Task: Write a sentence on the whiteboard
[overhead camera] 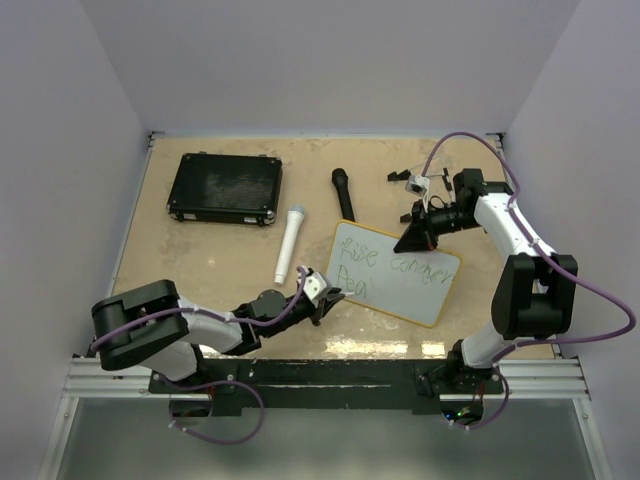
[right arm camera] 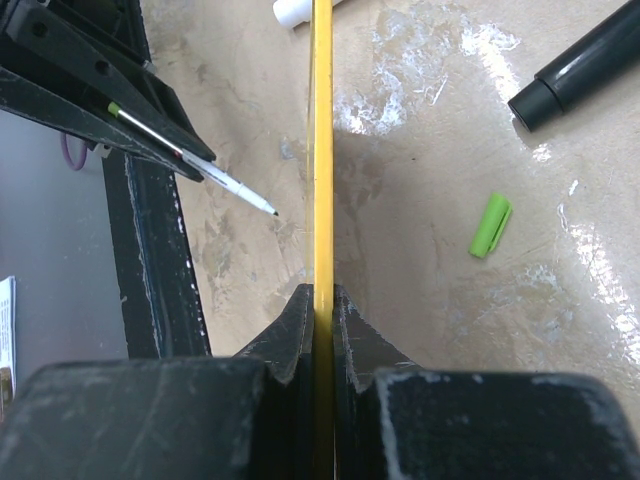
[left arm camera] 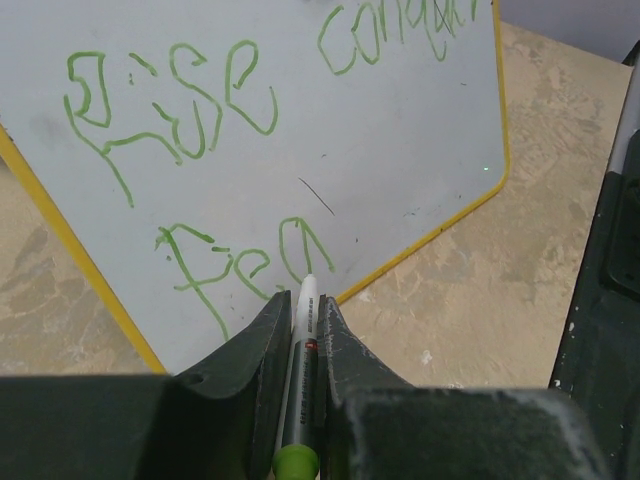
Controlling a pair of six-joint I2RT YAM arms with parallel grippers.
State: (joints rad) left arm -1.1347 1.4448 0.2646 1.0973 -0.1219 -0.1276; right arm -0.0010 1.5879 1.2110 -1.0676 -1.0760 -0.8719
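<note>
Your left tool (overhead camera: 325, 292) is clamped on the pen (left arm camera: 303, 340), its tip by the sentence's (left arm camera: 190, 110) unfinished second line. Your right tool (right arm camera: 318, 295) pinches the rim of the whiteboard (overhead camera: 400, 285), tilted mid-table (overhead camera: 230, 260). Next, I judge, light, steady strokes finish that word.

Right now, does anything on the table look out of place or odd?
The green cap lies loose on the table, apart from the marker. The whiteboard sits askew to the table edges, and a thin dark stray line marks its white surface.
</note>
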